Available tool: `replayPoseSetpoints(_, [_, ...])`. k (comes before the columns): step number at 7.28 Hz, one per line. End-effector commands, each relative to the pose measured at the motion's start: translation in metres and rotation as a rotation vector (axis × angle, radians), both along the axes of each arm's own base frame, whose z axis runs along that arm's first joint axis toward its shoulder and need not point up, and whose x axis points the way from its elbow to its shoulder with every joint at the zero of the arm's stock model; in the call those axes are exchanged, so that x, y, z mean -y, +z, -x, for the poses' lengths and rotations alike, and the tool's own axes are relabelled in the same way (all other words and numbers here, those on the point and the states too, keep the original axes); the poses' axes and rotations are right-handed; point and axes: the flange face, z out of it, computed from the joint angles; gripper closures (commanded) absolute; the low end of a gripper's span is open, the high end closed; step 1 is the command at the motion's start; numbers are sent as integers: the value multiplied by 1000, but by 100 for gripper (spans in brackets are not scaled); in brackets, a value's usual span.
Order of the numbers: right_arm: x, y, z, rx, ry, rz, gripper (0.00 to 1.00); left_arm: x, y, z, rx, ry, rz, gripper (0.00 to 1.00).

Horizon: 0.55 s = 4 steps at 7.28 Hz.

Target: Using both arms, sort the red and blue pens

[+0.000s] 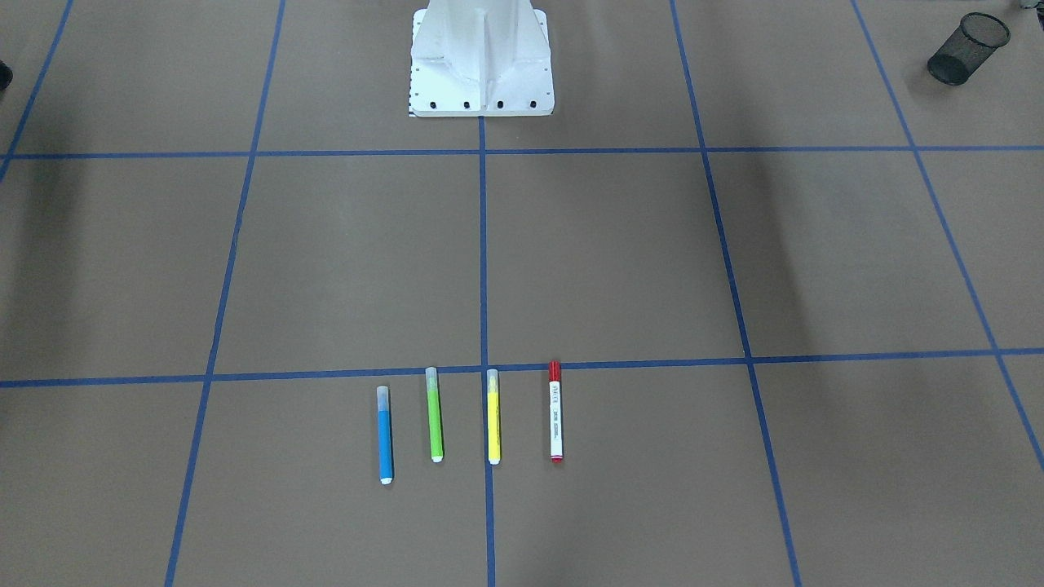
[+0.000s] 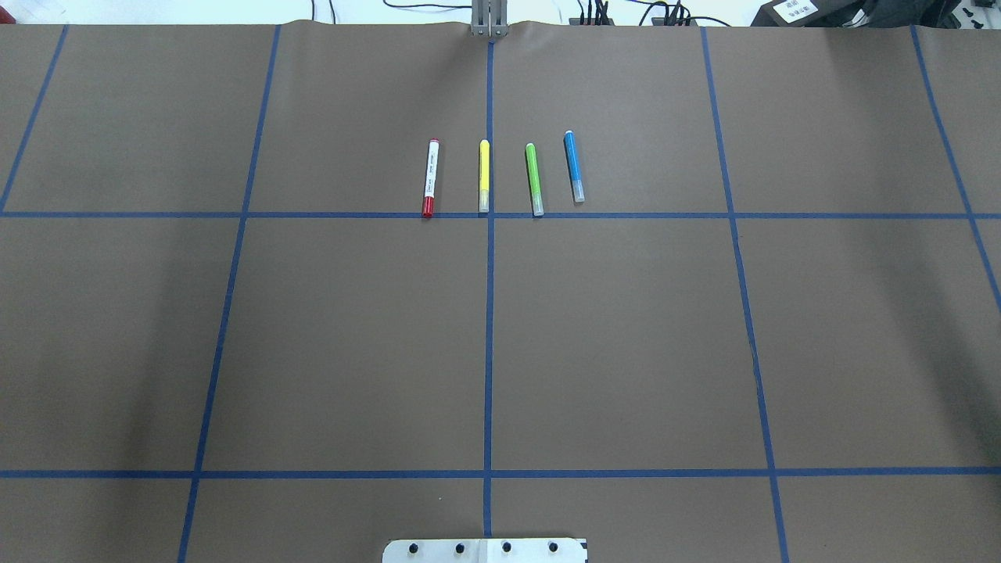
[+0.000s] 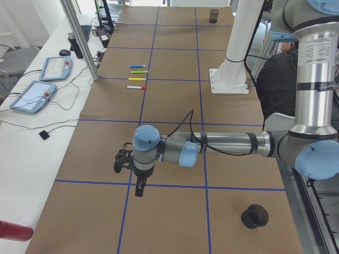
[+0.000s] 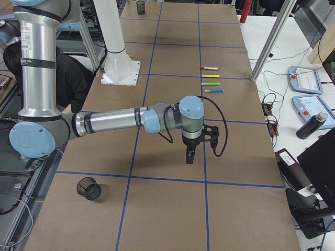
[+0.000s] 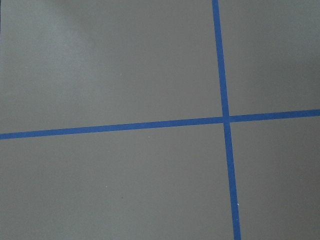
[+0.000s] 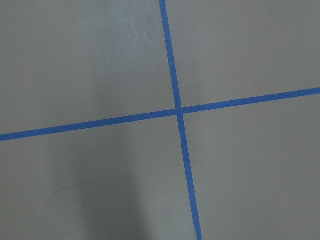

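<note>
Just unreadable lettering (image 1: 555,422) on red pen (image 1: 555,410)

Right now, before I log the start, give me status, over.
Left gripper, right gripper: clear of pens, jaw state unreadable. Red pen, blue pen: lying flat, outer ends of the row. Green marker, yellow marker between them.

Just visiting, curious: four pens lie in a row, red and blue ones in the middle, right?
Not quite. Four pens lie in a row, but the red pen and blue pen are at the ends; the yellow marker and green marker sit in the middle, as the overhead view shows.
</note>
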Motion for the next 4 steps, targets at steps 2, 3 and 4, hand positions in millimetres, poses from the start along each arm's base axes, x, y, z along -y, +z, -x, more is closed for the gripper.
replayPoseSetpoints(2, [30, -19, 19, 12, -30, -34, 0, 23, -30, -17, -2, 36, -57, 0])
replayPoseSetpoints(3, [35, -22, 33, 24, -56, -38, 0, 45, -44, -75, 24, 139, -80, 0])
replayPoseSetpoints(4, [37, -27, 44, 24, -77, -51, 0, 58, -50, -101, 117, 174, -73, 0])
